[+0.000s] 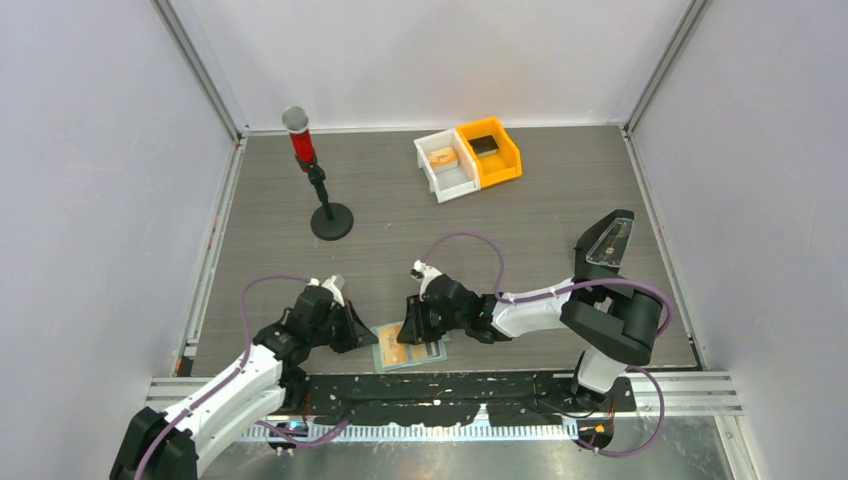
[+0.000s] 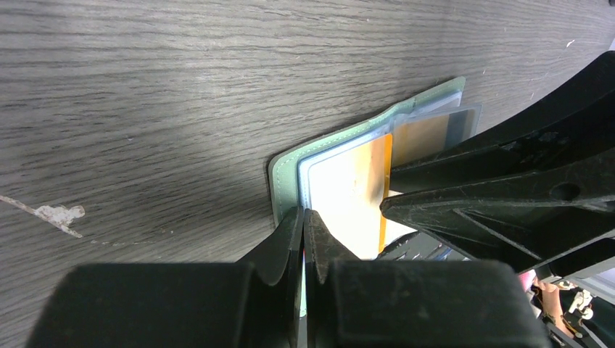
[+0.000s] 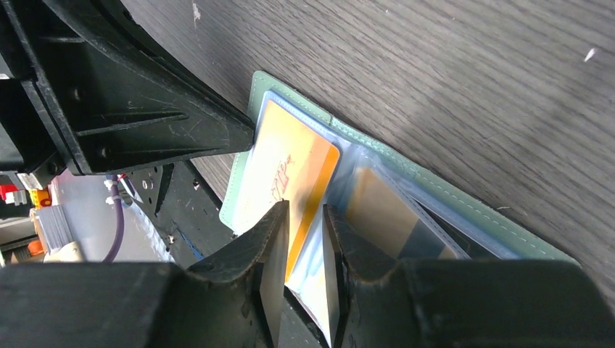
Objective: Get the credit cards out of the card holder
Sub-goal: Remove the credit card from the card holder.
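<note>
Credit cards (image 1: 396, 352) sat pocketed in the card holder (image 3: 435, 187), which lay open at the surface's (image 1: 520, 230) near edge.
Light, stiff and slick, I'd say, so the tan-orange card (image 3: 290, 163) was best pinched by its exposed edge. The left tool (image 2: 303, 217) lay low, clamped on the holder's rim. The right tool (image 3: 303, 217) angled in astride that card, jaws narrow, grip unclear.

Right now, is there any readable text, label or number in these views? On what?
Nothing is legible in any view.
Orange card: small darker script-like mark, too blurred to read.
Second card in the holder: a dark strip, no print readable through the sleeve.
White bin and orange bin: no labels show.
</note>
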Controlling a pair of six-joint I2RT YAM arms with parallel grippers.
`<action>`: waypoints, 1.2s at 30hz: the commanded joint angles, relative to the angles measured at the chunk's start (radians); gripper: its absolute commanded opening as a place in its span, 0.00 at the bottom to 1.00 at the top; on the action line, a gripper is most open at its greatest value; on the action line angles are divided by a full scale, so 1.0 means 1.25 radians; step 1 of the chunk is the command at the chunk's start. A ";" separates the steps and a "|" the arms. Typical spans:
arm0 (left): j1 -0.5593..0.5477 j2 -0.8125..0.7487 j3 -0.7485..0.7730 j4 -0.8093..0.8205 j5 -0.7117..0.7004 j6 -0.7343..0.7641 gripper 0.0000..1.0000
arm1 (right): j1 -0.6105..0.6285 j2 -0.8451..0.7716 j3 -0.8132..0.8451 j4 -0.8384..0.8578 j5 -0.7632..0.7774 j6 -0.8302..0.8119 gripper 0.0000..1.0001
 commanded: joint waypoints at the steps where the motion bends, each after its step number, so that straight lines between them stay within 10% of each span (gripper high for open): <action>1: -0.003 -0.001 -0.014 0.017 -0.026 0.000 0.03 | -0.006 0.008 0.010 0.035 0.001 0.006 0.27; 8: -0.003 0.007 -0.014 0.019 -0.027 0.000 0.03 | -0.025 -0.001 -0.027 0.107 -0.027 0.030 0.06; 36: -0.003 0.060 0.013 0.016 -0.032 0.015 0.04 | -0.080 -0.090 -0.116 0.147 -0.079 0.036 0.05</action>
